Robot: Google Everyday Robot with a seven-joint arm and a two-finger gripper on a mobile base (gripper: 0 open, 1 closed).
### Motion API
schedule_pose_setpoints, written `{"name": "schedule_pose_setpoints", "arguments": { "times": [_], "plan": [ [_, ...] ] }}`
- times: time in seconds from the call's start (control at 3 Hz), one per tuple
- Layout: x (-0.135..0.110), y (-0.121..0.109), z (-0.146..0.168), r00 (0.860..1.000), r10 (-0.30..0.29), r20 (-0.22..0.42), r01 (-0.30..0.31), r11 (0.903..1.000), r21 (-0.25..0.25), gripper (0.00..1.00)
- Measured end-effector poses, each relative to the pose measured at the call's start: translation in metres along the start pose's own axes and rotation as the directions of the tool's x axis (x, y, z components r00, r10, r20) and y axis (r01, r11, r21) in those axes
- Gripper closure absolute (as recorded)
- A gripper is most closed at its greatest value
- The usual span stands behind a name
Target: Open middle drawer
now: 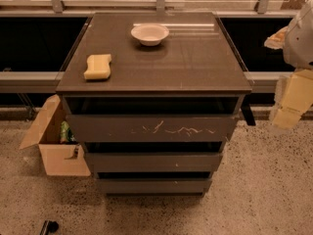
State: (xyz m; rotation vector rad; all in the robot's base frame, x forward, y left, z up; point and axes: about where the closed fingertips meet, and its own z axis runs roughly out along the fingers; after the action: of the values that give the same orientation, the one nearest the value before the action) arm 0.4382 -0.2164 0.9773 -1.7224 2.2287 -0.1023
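Observation:
The middle drawer [153, 162] is the wide, shallow dark grey-brown front in the middle of the cabinet, with a tiny white speck right of centre. It sits below the taller top drawer front [151, 128], which has white scratches, and above the narrower bottom drawer front [154, 185]. All three fronts stand stepped, each one set a little further back than the one above. My gripper [289, 106], with yellowish parts under a white arm, hangs at the right edge of the view. It is right of the cabinet, apart from it, higher than the top drawer.
On the cabinet top [195, 67] lie a yellow sponge [98, 66] at the left and a white bowl [149, 34] at the back. An open cardboard box [54, 146] stands on the floor against the cabinet's left side. A small black object [49, 225] lies on the floor at the front left.

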Motion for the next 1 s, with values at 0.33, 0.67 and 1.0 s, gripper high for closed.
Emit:
{"name": "schedule_pose_setpoints", "arguments": {
  "times": [0.33,0.67,1.0],
  "plan": [
    [0.000,0.000,0.000,1.000,0.000,0.000,0.000,1.0000,0.000,0.00],
    [-0.005,0.006,0.018,0.999,-0.038,0.027,0.038,0.9993,-0.007,0.00],
    [-0.021,0.023,0.063,0.990,-0.106,0.091,0.109,0.9937,-0.026,0.00]
  ]
}}
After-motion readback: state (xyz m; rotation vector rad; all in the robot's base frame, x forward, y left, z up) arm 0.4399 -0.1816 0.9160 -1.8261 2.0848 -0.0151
